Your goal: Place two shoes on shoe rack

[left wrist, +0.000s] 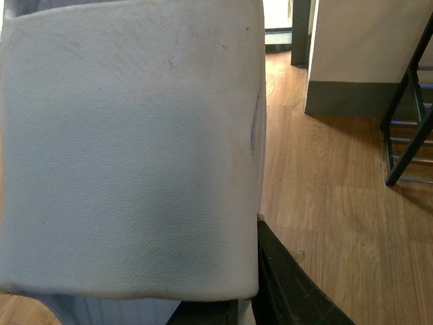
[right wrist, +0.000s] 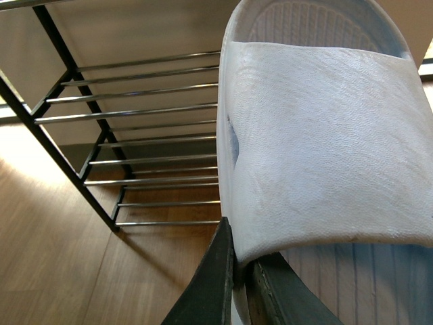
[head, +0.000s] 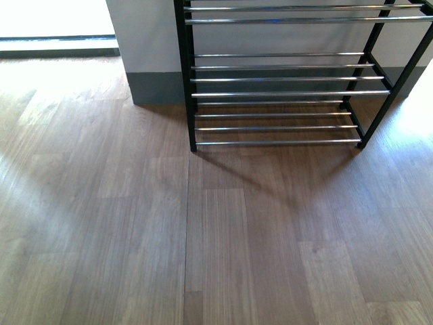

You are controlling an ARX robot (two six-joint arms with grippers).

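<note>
Wood floor point(head: 135, 237), shoe rack point(head: 277, 93) ahead: right fingers point(right wrist: 213, 284) clamp one slide's point(right wrist: 325, 156) strap edge, left fingers point(left wrist: 291, 284) seemingly another slide point(left wrist: 128, 149).

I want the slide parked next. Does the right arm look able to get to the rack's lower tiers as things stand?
Probably yes. The right hand grips its slide, the shoe rack shows bare bars, and nothing lies on the floor before it.

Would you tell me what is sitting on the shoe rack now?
The shoe rack has nothing on its visible bars; its top is out of frame. The left arm's slide and the right arm's slide are held off it.
</note>
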